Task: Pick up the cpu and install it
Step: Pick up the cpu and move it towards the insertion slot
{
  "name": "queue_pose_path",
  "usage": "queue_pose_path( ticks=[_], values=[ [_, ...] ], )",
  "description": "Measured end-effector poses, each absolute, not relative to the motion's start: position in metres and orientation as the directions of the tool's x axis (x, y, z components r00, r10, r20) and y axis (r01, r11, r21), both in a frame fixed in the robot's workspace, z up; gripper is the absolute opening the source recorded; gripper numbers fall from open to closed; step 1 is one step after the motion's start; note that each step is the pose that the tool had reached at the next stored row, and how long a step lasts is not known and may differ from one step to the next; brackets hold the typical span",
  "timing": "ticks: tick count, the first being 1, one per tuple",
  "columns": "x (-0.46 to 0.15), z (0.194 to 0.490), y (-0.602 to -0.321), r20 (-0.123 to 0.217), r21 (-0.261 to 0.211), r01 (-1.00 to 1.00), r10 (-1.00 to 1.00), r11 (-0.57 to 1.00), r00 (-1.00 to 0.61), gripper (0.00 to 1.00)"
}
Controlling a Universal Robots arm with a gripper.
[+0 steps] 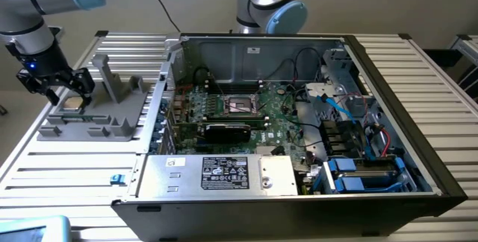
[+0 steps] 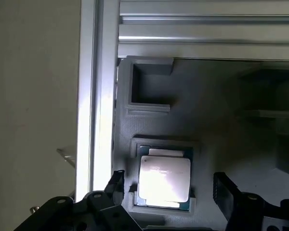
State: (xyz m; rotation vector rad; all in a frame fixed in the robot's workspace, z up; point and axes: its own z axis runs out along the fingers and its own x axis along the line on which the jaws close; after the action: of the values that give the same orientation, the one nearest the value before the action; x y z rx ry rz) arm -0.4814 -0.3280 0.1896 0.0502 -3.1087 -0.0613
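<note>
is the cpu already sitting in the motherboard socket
No, the cpu lies in a recess of the grey holder, with the open gripper over it.

- A slatted aluminium table is carrying everything.
- An open computer case is lying on its side, covering the table's middle and the exterior view's right.
- A grey holder block is sitting just beside the case, toward the exterior view's left.
- A small blue piece is resting on the slats near the case's corner.
</note>
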Motion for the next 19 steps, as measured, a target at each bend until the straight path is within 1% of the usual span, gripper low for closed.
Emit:
queue_pose_path(
  ticks=[7,12,19],
  values=[
    [-0.4813,0.1888,-0.3279,0.032,0.04,-0.032,-0.033,0.999,-0.999,0.84],
    [-0.4813,0.1877,-0.3256,0.042,0.039,-0.031,-0.033,0.999,-0.999,0.84],
    [-0.4821,0.1835,-0.3198,0.043,0.001,-0.031,-0.031,1.0,-0.999,0.84]
  ],
)
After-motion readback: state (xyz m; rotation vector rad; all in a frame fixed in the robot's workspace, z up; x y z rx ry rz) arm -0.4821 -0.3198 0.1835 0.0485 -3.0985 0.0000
